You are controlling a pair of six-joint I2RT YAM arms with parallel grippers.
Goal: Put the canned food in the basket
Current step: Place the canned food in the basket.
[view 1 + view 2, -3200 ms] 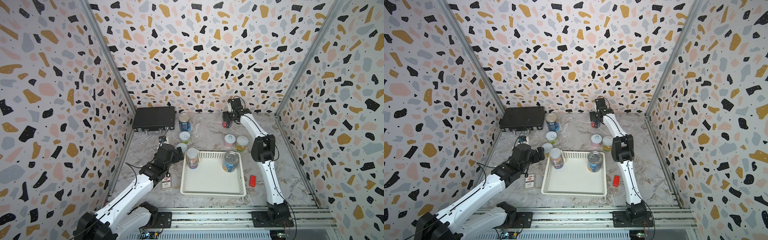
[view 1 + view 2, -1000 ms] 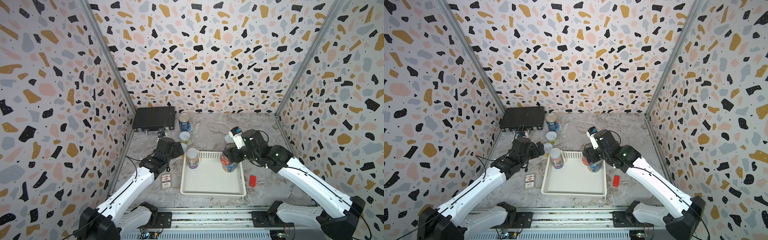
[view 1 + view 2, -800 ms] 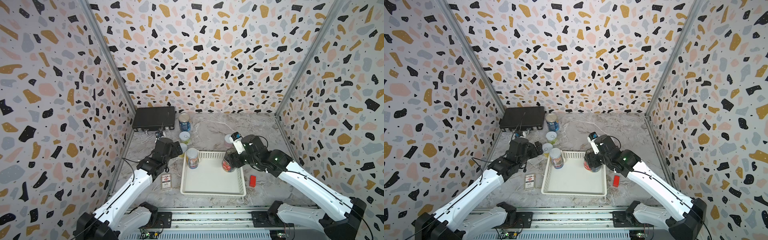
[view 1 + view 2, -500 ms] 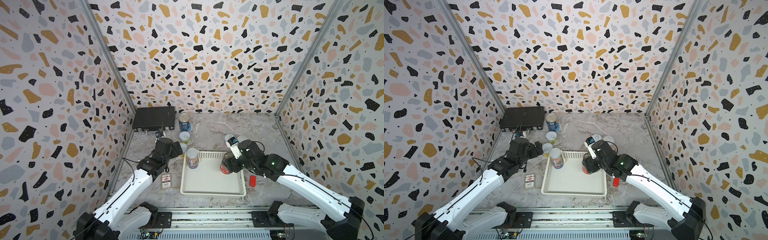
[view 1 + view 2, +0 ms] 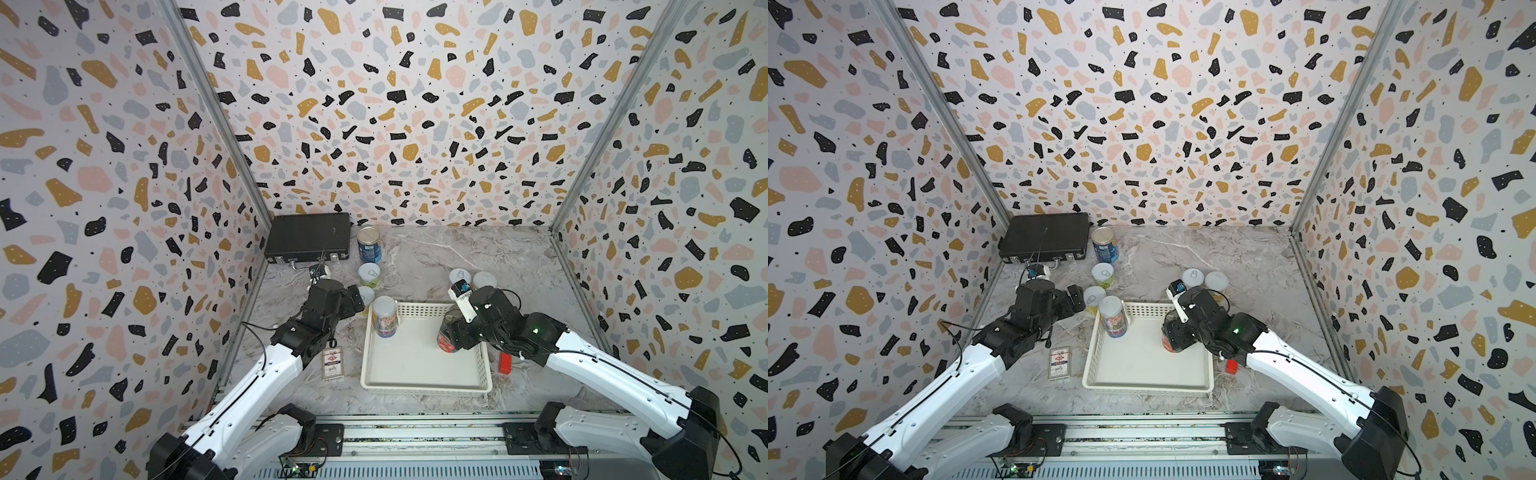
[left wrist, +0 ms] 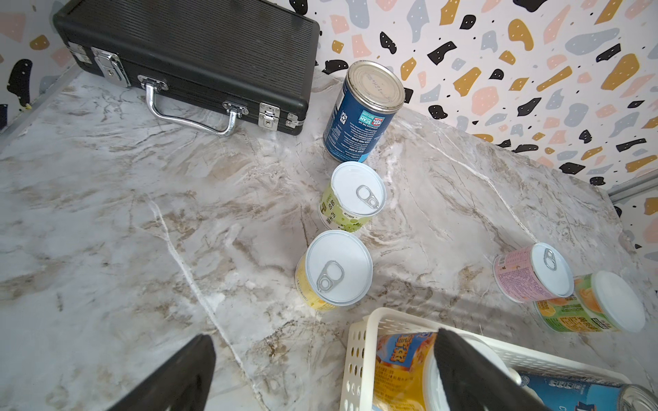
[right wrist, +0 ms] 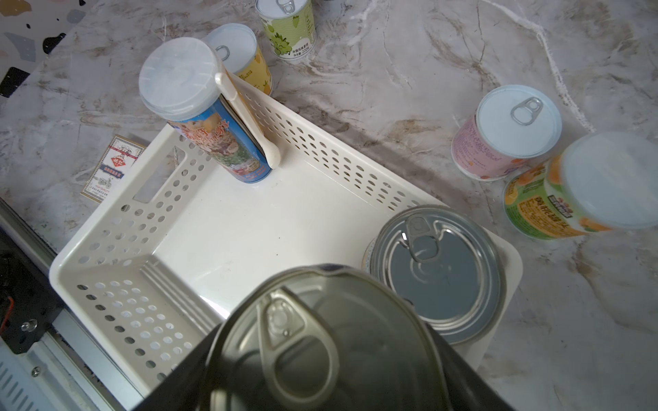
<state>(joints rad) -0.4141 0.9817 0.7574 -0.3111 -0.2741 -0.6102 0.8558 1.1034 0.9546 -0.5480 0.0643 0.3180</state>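
My right gripper point(image 5: 452, 332) is shut on a red-labelled, silver-topped can point(image 7: 320, 348), held over the right side of the white basket point(image 5: 424, 386). Right beside it in the basket stands another silver-topped can point(image 7: 438, 263). A tall can with a plastic lid point(image 5: 384, 316) stands in the basket's far left corner. My left gripper point(image 6: 320, 370) hangs open just left of that corner, close to the yellow can point(image 6: 333, 270). On the table beyond stand a green-labelled can point(image 5: 369, 274), a blue can point(image 5: 369, 244), a pink can point(image 5: 459, 276) and an orange can point(image 5: 484, 280).
A black briefcase point(image 5: 309, 237) lies at the back left against the wall. A flat printed card box point(image 5: 333, 363) lies left of the basket, under my left arm. A small red block point(image 5: 505, 362) sits right of the basket, under my right arm.
My right gripper has carried the red can from the back of the table over the basket, then nearer and lower over its right side. My left gripper has barely moved in the last second.
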